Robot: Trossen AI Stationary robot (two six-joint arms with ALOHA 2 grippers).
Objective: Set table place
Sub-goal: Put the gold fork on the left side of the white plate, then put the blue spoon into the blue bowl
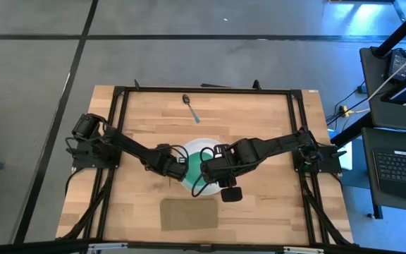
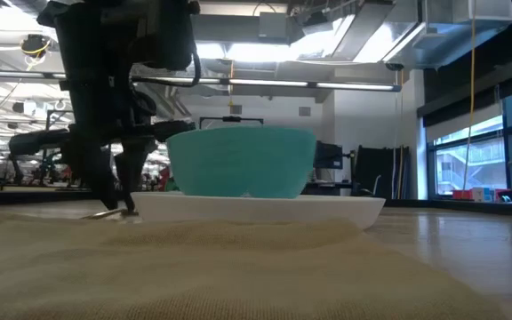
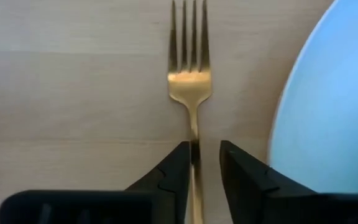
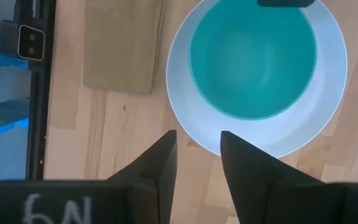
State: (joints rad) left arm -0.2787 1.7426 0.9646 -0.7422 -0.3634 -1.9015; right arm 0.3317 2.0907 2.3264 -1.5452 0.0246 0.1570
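The plate [image 1: 197, 149] is round and white and it lies near the centre of the table [image 1: 259, 120] in the high view, with the teal-green bowl [image 2: 241, 162] standing upright on it; in the right wrist view the bowl [image 4: 253, 59] fills most of the plate [image 4: 191, 118] and only a white ring shows around it. The fork [image 3: 190, 87] is thin and pale gold, with four tines, and it lies flat on the wood just beside the left edge of the plate, not touching it as far as the left wrist view shows. The spoon [image 1: 190, 107] is small and dark and lies well apart, in the upper middle of the high view, near the far edge of the table. The left gripper [image 3: 200, 165] is low over the fork; its fingers [image 3: 178, 168] are spread only a little, and the handle of the fork runs between them, close to one finger, but I cannot tell if they press it. The right gripper [image 4: 197, 162] hovers above the near rim of the plate with its fingers slightly apart and holds nothing. A tan mat [image 1: 189, 214] lies at the lower centre of the high view, in front of the plate.
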